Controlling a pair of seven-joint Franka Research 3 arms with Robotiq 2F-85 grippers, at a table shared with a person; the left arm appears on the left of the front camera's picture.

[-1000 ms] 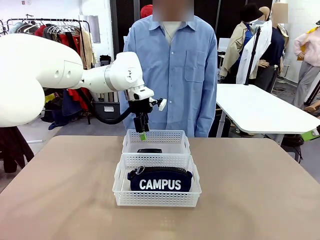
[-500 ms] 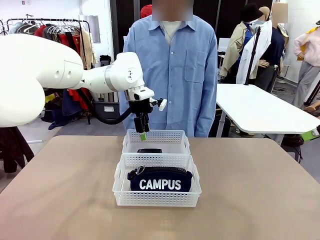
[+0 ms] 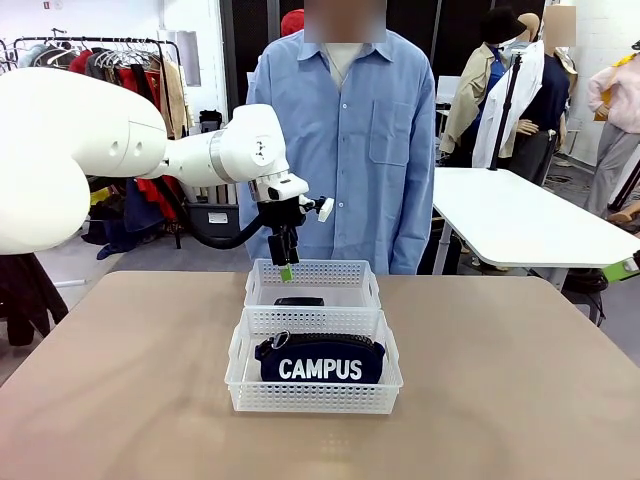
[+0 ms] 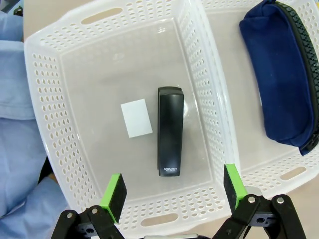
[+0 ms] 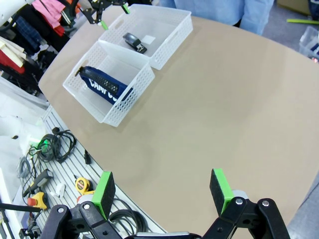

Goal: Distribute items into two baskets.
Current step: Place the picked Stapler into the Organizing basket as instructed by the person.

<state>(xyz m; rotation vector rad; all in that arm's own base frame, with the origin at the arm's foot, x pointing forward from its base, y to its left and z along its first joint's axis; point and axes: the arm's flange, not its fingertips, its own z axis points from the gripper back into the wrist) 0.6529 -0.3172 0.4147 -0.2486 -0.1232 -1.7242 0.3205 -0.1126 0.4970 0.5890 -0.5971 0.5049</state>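
Note:
A navy pouch (image 3: pixel 320 361) with white "CAMPUS" lettering lies in the nearer, larger white basket (image 3: pixel 240 385). Behind it the smaller basket (image 3: pixel 258 287) holds a small black stapler (image 3: pixel 299 301). My left gripper (image 3: pixel 285 266) hangs open over the far basket's left end, holding nothing. In the left wrist view the left gripper (image 4: pixel 174 189) looks down on the stapler (image 4: pixel 170 132) lying flat on the basket's floor (image 4: pixel 99 74), with the pouch (image 4: pixel 281 74) at the right. My right gripper (image 5: pixel 162 191) is open and empty, high over the table, far from both baskets (image 5: pixel 167 42).
A person in a blue shirt (image 3: pixel 345 140) stands at the far edge behind the baskets, arms down. A white label (image 4: pixel 136 118) lies beside the stapler. The brown table (image 3: pixel 520 400) is bare around the baskets. Cables and tools (image 5: pixel 50 164) lie on a slatted surface beside its edge.

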